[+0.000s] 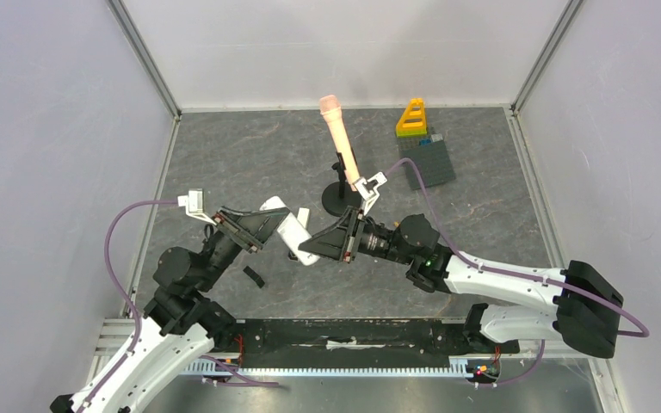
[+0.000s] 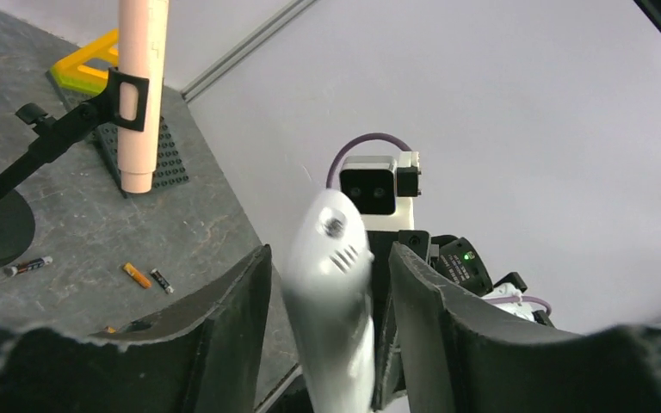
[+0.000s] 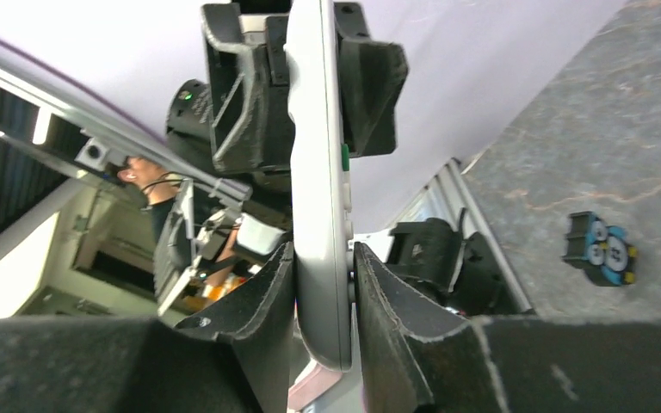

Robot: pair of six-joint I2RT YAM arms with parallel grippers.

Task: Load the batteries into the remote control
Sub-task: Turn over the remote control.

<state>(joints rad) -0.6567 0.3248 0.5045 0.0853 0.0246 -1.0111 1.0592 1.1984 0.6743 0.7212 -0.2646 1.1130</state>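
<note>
Hovering over grey table (image 1: pixel 482 224): right end effector (image 3: pixel 323 267) pinches remote (image 3: pixel 318 172); left end effector (image 2: pixel 331 258) straddles it, parted.

Remote (image 1: pixel 288 231): white, slim, with rounded ends, lifted off the table (image 2: pixel 95 224) and running diagonally in the top view. Its back, with a screw and small slots, faces the left wrist camera. The right gripper (image 3: pixel 323 254) clamps its front and back, and the left gripper (image 2: pixel 331 254) has a finger on either side of its width. An orange battery (image 2: pixel 137 275) lies flat on the table, a dark battery (image 2: pixel 162 280) just beside it; a second dark battery (image 2: pixel 27 267), reddish at one end, lies well apart.
</note>
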